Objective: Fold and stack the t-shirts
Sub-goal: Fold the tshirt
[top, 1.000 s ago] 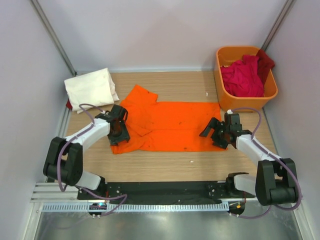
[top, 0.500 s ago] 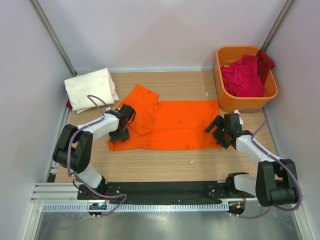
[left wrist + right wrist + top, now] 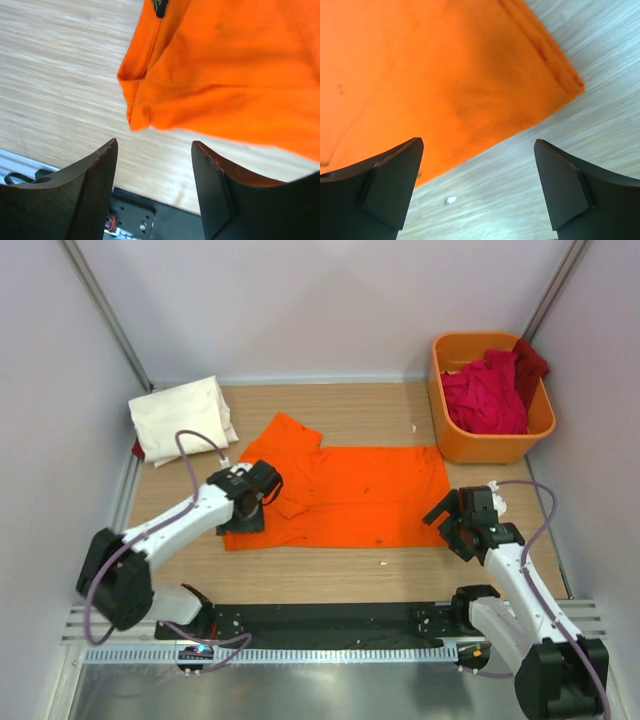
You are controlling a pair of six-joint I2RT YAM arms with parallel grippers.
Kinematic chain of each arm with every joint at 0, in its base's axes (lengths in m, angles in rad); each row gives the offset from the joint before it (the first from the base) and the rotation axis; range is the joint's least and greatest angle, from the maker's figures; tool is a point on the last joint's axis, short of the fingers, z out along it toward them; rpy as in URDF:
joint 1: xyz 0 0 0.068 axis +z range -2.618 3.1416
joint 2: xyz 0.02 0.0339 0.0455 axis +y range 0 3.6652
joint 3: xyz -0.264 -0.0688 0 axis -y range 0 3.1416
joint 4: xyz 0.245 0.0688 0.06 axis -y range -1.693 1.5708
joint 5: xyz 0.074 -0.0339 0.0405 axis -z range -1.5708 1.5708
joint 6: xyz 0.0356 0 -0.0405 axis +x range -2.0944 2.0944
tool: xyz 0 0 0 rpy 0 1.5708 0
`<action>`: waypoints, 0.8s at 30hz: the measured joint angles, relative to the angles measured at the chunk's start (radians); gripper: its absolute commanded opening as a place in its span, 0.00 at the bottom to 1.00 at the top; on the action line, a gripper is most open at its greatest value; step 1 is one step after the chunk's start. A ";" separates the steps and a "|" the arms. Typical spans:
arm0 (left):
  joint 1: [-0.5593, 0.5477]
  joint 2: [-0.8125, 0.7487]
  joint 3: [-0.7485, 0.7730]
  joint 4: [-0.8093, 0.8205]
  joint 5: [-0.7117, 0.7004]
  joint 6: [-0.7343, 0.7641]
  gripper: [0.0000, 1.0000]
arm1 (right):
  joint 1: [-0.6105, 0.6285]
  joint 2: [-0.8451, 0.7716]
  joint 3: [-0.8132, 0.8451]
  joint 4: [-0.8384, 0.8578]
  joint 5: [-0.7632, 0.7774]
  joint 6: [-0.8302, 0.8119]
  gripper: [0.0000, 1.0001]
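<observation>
The bright orange t-shirt (image 3: 350, 495) lies spread flat in the middle of the table, one sleeve pointing to the far left. My left gripper (image 3: 255, 502) hovers over its near left corner, open and empty. In the left wrist view the gripper (image 3: 154, 145) stands just short of the shirt's corner (image 3: 235, 75). My right gripper (image 3: 452, 525) is off the near right corner, wide open. In the right wrist view the gripper (image 3: 479, 141) frames bare wood beside the orange hem (image 3: 420, 75). A folded cream-white t-shirt (image 3: 180, 418) lies at the far left. Crimson t-shirts (image 3: 485, 395) are heaped in a tub.
The orange plastic tub (image 3: 490, 448) stands at the far right, close to the orange shirt's far right corner. A dark red scrap (image 3: 137, 448) shows under the cream shirt. A small white speck (image 3: 383, 563) lies on the wood. Grey walls close in on both sides.
The left gripper rose over the shirt's near left corner and opened wider, letting go of the cloth. The right gripper drew back off the shirt toward the near right.
</observation>
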 measured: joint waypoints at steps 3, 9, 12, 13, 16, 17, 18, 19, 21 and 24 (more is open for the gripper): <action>-0.003 -0.168 0.056 -0.055 0.023 0.016 0.66 | 0.027 -0.071 0.048 -0.060 -0.010 -0.011 0.99; -0.003 -0.428 0.098 -0.047 0.055 0.089 0.66 | 0.233 0.040 0.312 -0.080 0.006 -0.078 0.91; -0.003 -0.531 0.030 -0.026 0.093 0.109 0.67 | 0.433 0.202 0.481 -0.069 0.075 -0.116 0.83; -0.003 -0.568 0.003 -0.017 0.108 0.114 0.68 | 0.506 0.270 0.539 -0.069 0.103 -0.134 0.81; -0.004 -0.665 -0.030 -0.014 0.124 0.128 0.76 | 0.684 0.482 0.716 -0.059 0.167 -0.190 0.67; -0.004 -0.697 -0.030 -0.010 0.121 0.129 0.78 | 0.724 0.544 0.766 -0.065 0.179 -0.209 0.58; -0.004 -0.730 -0.030 -0.003 0.113 0.129 0.79 | 0.765 0.614 0.826 -0.061 0.192 -0.235 0.54; -0.004 -0.767 -0.032 0.008 0.102 0.129 0.80 | 0.799 0.687 0.886 -0.059 0.200 -0.264 0.49; -0.004 -0.828 -0.042 0.024 0.086 0.129 0.81 | 0.853 0.826 1.002 -0.063 0.217 -0.318 0.51; -0.004 -0.903 -0.046 0.029 0.065 0.127 0.81 | 0.902 1.005 1.143 -0.073 0.236 -0.388 0.52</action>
